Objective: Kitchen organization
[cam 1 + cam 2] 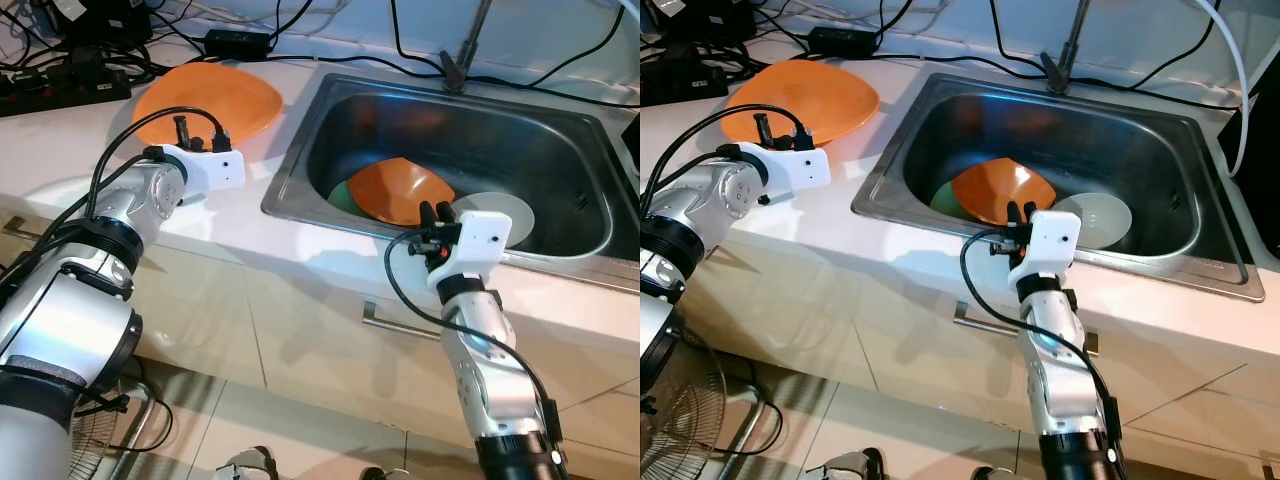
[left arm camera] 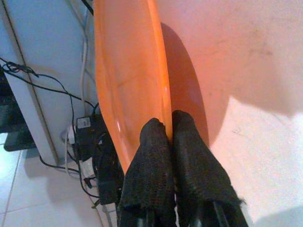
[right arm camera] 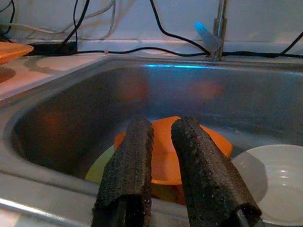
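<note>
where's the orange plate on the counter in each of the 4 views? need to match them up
Left eye: orange plate upper left on the counter, left of the sink.
Right eye: same plate, upper left.
Left wrist: plate fills the centre, the left gripper clamped on its rim.
Right wrist: just an edge at far left.
Shared landmark: the black cables behind it.

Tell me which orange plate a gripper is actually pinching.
The orange plate on the counter: the left gripper is clamped on its rim. The orange plate in the sink lies ungripped.
</note>
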You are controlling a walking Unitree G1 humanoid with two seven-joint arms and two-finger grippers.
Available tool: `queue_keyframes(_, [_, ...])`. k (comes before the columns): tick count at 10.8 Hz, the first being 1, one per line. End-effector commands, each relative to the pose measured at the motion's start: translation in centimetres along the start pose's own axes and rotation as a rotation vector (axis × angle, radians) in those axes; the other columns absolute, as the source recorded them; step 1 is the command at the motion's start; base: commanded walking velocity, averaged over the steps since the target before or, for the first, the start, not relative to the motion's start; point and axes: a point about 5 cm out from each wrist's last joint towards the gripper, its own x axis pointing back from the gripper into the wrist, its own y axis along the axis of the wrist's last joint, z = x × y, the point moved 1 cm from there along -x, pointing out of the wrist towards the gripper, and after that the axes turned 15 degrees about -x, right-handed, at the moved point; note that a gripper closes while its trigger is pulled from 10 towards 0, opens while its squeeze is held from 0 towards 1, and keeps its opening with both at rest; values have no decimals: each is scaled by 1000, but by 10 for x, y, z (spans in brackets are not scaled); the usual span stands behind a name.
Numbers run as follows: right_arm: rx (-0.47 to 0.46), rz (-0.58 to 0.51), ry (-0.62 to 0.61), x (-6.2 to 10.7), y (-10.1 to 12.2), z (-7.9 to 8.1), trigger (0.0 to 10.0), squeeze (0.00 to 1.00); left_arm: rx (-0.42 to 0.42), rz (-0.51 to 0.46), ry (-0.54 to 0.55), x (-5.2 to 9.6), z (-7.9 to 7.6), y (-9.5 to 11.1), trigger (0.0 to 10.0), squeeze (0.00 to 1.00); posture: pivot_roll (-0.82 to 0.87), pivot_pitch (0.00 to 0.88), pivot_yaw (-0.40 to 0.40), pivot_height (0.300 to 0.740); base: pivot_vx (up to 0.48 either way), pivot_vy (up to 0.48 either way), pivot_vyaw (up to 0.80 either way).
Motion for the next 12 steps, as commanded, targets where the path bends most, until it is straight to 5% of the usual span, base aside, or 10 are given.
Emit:
queue_keyframes(1, [4,36,-31,1,-7,-6,10000,0,-2,-22,2,-1,-4,6,0,0,29,128,-30,740,0,0,0])
queue_keyframes(3, [-9,16,-31,-5,-3,-4,10000,0,-43,-68,199,1,32,16,0,0,29,104,-28,740,0,0,0])
queue_keyframes(5, [-20,-13,-10,-14,5,3,10000,0,-44,-154,371,8,56,35,10000,0,34,89,-29,740,0,0,0])
queue_keyframes(7, [-50,-33,11,-21,11,11,10000,55,-21,-249,427,17,53,60,10000,0,44,74,-25,740,0,0,0])
queue_keyframes(8, [-79,-34,25,-25,14,15,10000,1000,-6,-288,425,21,47,72,10000,0,48,68,-24,740,0,0,0])
queue_keyframes(10, [-170,-92,89,-39,39,33,10000,1000,58,-333,375,32,23,96,10000,0,57,58,-20,740,0,0,0])
queue_keyframes(12, [-230,-105,157,-43,51,49,10000,1000,118,-365,356,39,15,116,10000,0,54,48,-21,740,0,0,0])
